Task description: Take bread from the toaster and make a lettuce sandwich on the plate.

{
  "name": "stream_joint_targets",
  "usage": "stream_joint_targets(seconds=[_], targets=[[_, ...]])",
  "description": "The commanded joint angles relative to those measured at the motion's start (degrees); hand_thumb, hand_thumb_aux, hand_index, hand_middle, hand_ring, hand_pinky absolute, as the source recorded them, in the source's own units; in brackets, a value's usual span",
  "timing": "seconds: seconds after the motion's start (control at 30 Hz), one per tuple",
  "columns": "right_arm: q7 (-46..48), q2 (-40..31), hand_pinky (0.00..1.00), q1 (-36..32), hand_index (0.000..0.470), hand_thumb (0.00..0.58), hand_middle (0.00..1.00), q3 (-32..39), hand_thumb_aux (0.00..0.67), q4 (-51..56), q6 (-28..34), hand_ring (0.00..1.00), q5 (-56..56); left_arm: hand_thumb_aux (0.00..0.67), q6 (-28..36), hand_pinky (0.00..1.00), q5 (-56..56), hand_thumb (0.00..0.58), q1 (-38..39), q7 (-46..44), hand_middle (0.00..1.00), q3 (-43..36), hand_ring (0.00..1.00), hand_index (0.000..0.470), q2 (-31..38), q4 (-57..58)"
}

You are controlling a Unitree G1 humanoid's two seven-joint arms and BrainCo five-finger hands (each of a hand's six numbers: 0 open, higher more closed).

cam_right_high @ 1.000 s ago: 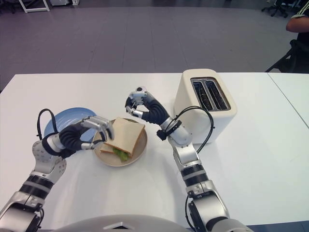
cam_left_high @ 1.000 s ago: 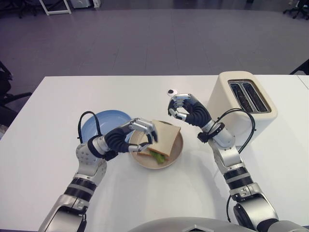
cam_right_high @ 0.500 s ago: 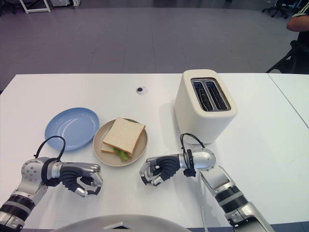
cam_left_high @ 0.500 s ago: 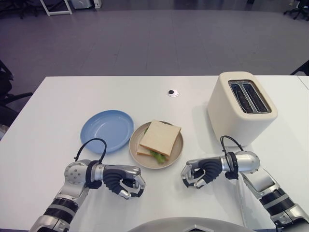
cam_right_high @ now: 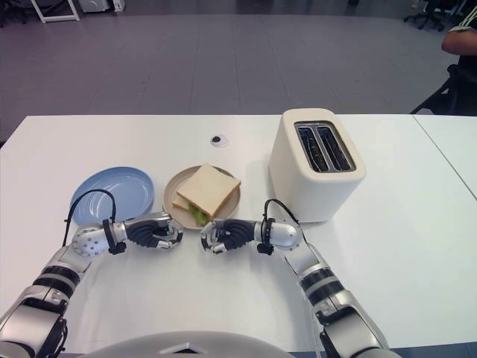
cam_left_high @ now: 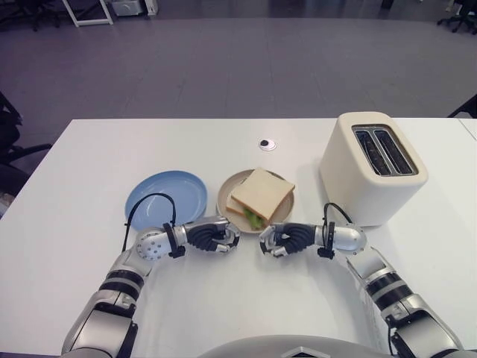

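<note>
A sandwich (cam_left_high: 261,195) of two bread slices with green lettuce showing at its near edge lies on a tan plate (cam_left_high: 226,197). The cream toaster (cam_left_high: 373,168) stands to its right, both slots dark. My left hand (cam_left_high: 211,236) rests on the table just in front of the plate's near left rim, fingers curled, holding nothing. My right hand (cam_left_high: 287,238) mirrors it at the near right rim, also curled and holding nothing. Whether either hand touches the rim I cannot tell.
A blue plate (cam_left_high: 160,195) with nothing on it sits left of the tan plate. A small round black-and-white disc (cam_left_high: 266,144) lies farther back on the white table (cam_left_high: 89,171). Bare tabletop spreads in front of both hands.
Both hands have come down to the tan plate's near rim. The plate with the sandwich now sits a little farther away and to the right.
</note>
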Motion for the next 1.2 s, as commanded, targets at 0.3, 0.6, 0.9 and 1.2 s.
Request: stream_joint_targets(seconds=[0.3, 0.6, 0.9, 1.2], targets=[[-13.5, 8.1, 0.91, -7.0, 0.47, 0.58, 0.91, -10.4, 0.67, 5.4, -2.9, 0.91, 4.6, 0.0, -6.0, 0.0, -17.2, 0.0, -3.0, 7.8, 0.0, 2.9, 0.0, 0.0, -3.5, -1.0], [-18.9, 9.5, 0.0, -6.9, 0.0, 0.0, 0.0, -18.9, 0.0, -10.0, -2.3, 0.0, 12.7, 0.0, 2.0, 0.0, -47.6, 0.0, 1.0, -4.8, 0.0, 9.6, 0.0, 0.0, -4.4, -21.3], [-32.6, 8.3, 0.0, -7.3, 0.0, 0.0, 0.0, -24.1, 0.0, -15.6, -8.7, 0.0, 0.1, 0.0, 0.5, 0.0, -29.6, 0.0, -3.8, 11.9, 0.0, 18.4, 0.0, 0.0, -15.7, -20.0], [-38.6, 8.2, 0.0, -8.0, 0.0, 0.0, 0.0, -24.1, 0.0, -11.9, -11.9, 0.0, -3.9, 0.0, 0.6, 0.0, -23.3, 0.0, -5.6, 16.0, 0.0, 18.0, 0.0, 0.0, -19.6, -19.7]])
